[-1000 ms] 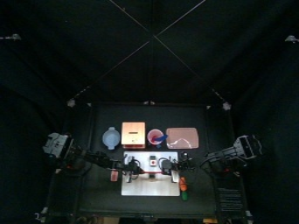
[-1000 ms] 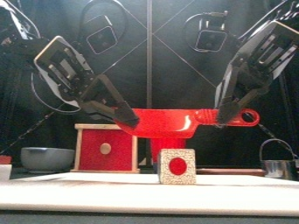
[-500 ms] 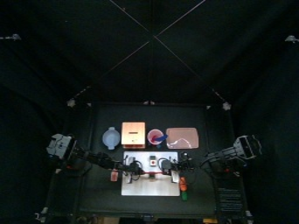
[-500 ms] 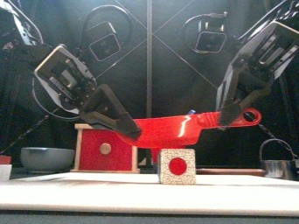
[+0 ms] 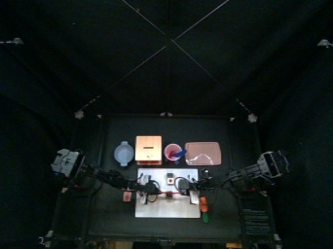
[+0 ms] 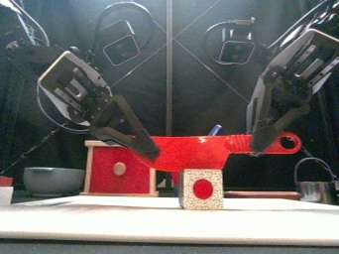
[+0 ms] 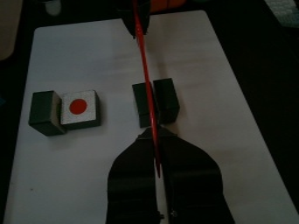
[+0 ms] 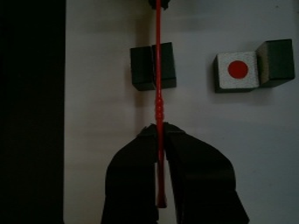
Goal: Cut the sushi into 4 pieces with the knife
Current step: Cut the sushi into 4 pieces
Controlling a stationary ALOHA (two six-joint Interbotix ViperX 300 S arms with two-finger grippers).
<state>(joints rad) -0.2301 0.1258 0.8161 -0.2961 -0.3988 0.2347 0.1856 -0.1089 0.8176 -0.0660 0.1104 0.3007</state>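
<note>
The left claw (image 6: 143,149) is closed on the blade end of the red knife (image 6: 199,149). The knife is held level over the white cutting board (image 7: 105,52), which lies at 6 o'clock on the table (image 5: 117,128). Directly under the blade, at its 6 o'clock, a dark green sushi block (image 7: 166,99) stands on the board. In both wrist views the blade is lined up across the block's top. Whether the edge touches the block cannot be told. A separate sushi piece (image 7: 76,107), its white face with a red dot showing, lies near the block but apart from it. The knife's handle is gripped by the closed right claw (image 6: 261,147).

At least one division is therefore judged done. How many slices the block under the blade is made of cannot be told. The other cuts are judged not yet made, so the task is taken to be in its early-to-middle part. Along the back, from 10 to 2 o'clock, a blue-grey bowl (image 5: 124,153), a wooden box (image 5: 148,149) and a pink tray (image 5: 202,153) are left untouched.
</note>
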